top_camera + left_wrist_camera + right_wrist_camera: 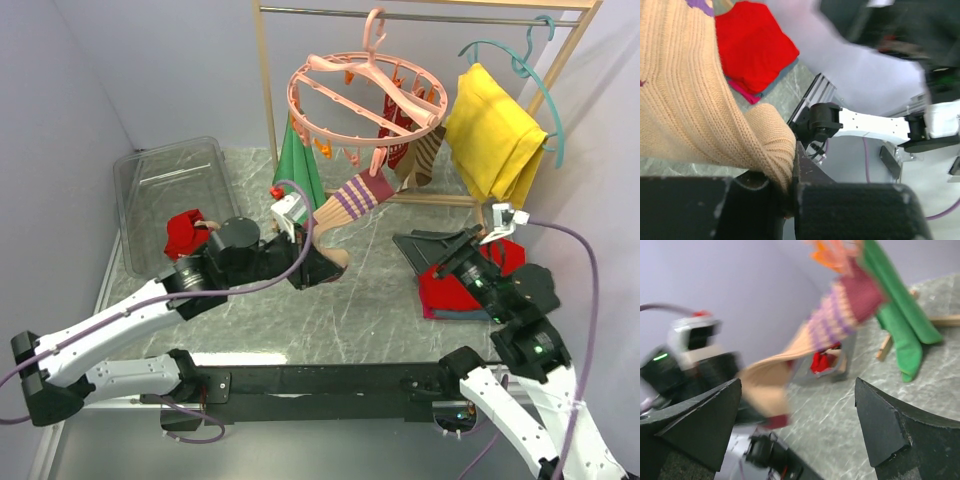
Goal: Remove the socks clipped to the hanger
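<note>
1. The tan-brown knitted sock with the purple-pink striped cuff (345, 205) looks soft, light and stretchy. It should give under a pull rather than resist, so I judge a firm pinch on a bunched fold of the toe to be the best hold, pulling away from the peg
2. The left gripper (792, 202) is clamped on that toe end. In the left wrist view the ribbed fabric is folded over and wedged between the two black pads
3. From the gripper the sock runs taut and slanting up to the round salmon-pink plastic drying hanger (368, 72). Its cuff meets a peg under the near rim, but the peg's bite is too small to make out
4. More small socks, red patterned and striped tan (410, 150), hang under the ring's right side, apart from both grippers
5. The right gripper (798, 395) is empty with its fingers spread wide, over by the big folded red cloth (445, 290) and well apart from the hanger
6. One small red sock (183, 235) lies in the clear plastic bin (135, 165), just beside the left arm
</note>
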Robot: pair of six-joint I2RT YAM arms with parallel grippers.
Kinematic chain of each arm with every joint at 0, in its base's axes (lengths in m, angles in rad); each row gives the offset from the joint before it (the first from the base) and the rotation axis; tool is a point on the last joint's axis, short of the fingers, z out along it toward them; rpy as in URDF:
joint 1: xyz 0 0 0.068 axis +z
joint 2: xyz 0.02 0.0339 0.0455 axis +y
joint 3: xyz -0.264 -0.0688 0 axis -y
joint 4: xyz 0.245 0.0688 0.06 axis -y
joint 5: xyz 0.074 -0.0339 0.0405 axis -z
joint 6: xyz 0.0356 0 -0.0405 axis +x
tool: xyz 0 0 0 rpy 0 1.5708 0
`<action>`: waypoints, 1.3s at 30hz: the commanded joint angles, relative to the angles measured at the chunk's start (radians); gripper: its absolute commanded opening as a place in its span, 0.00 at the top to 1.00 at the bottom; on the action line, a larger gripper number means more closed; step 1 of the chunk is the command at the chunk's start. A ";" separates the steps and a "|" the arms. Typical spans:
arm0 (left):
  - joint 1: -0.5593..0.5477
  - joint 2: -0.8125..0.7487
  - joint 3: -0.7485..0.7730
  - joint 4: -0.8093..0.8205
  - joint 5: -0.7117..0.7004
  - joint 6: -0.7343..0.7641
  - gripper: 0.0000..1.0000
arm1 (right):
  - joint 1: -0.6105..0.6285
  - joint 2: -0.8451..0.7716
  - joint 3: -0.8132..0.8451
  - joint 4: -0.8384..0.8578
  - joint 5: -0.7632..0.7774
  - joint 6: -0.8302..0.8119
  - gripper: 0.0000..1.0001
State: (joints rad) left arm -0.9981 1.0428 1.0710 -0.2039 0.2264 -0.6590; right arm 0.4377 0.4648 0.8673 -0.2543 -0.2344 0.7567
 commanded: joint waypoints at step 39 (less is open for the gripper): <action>-0.002 -0.102 -0.080 0.072 -0.006 -0.099 0.86 | -0.027 0.698 0.403 0.262 -0.039 -0.359 0.15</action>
State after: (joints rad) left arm -0.9981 0.9596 0.9936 -0.1905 0.2047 -0.7479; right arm 0.4164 1.1522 1.2057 0.0242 -0.2680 0.4137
